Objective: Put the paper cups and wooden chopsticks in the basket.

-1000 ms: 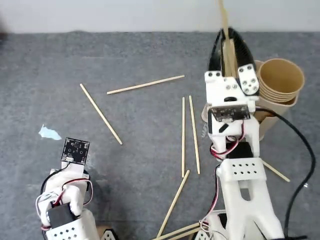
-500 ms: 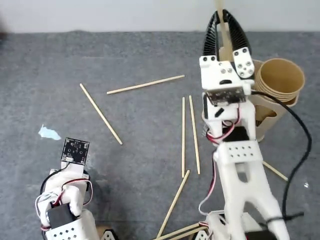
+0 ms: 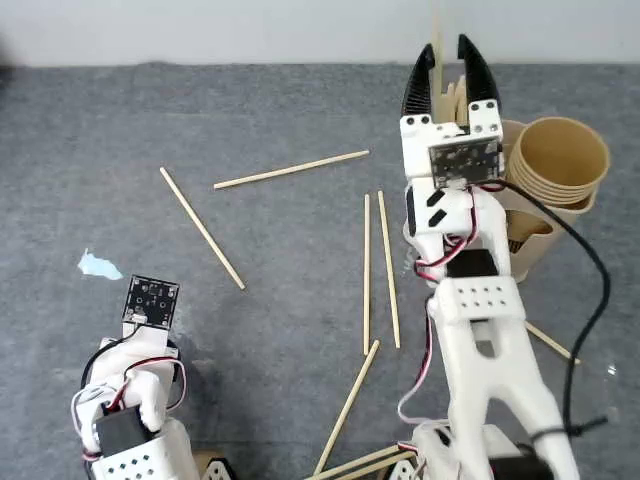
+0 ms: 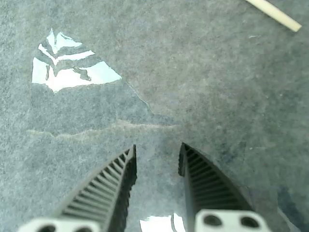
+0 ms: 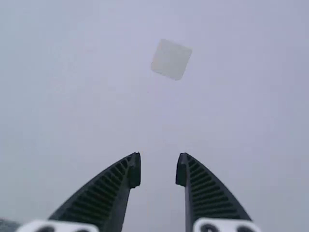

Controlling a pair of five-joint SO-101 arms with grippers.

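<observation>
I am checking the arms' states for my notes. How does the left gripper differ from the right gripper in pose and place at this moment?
The left gripper points down at the grey mat, while the right gripper faces a pale wall. The left gripper is near a pale blue scrap; the right gripper, in the high view, appears beside the stack of paper cups. Both are open and hold nothing.

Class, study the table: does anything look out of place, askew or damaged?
Yes. The wooden chopsticks lie scattered at all angles across the grey mat instead of lying together. A small, torn, pale-blue scrap lies on the left part of the mat. It looks like litter, not one of the things to be sorted.
</observation>
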